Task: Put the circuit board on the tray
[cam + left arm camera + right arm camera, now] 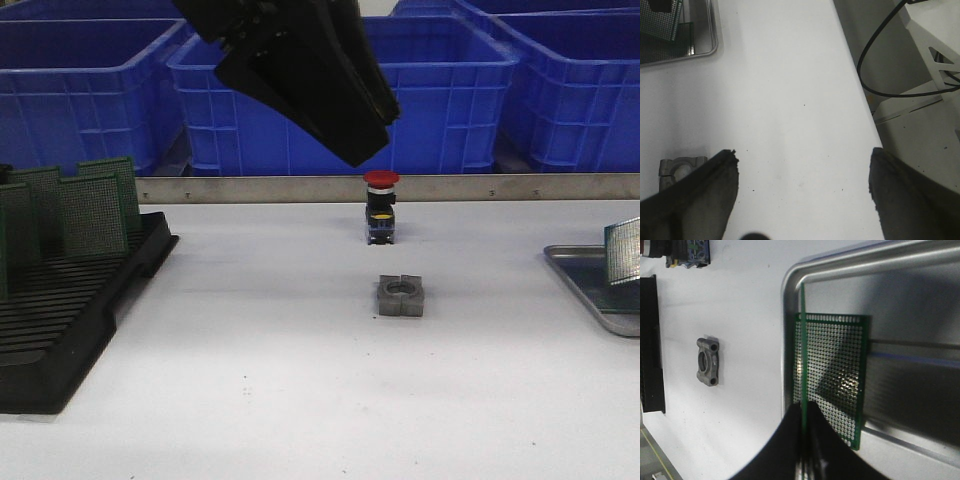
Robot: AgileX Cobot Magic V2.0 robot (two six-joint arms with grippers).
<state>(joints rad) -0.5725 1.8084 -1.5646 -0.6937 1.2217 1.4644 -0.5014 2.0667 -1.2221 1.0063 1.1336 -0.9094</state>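
Observation:
My right gripper (804, 405) is shut on a green circuit board (803, 340) that shows edge-on, standing upright over the silver tray (787, 300) just inside its rim. A second perforated circuit board (840, 365) lies flat on the tray floor beside it. In the front view the held board (623, 250) shows at the right edge above the tray (575, 262); the right gripper itself is out of that view. My left gripper (802, 155) is open and empty, high over the middle of the table (365, 135).
A black slotted rack (70, 310) with several upright green boards (90, 215) stands at the left. A red-capped push button (381, 207) and a grey metal block (400, 296) sit mid-table. Blue bins (440, 90) line the back. A black cable (875, 65) hangs past the table edge.

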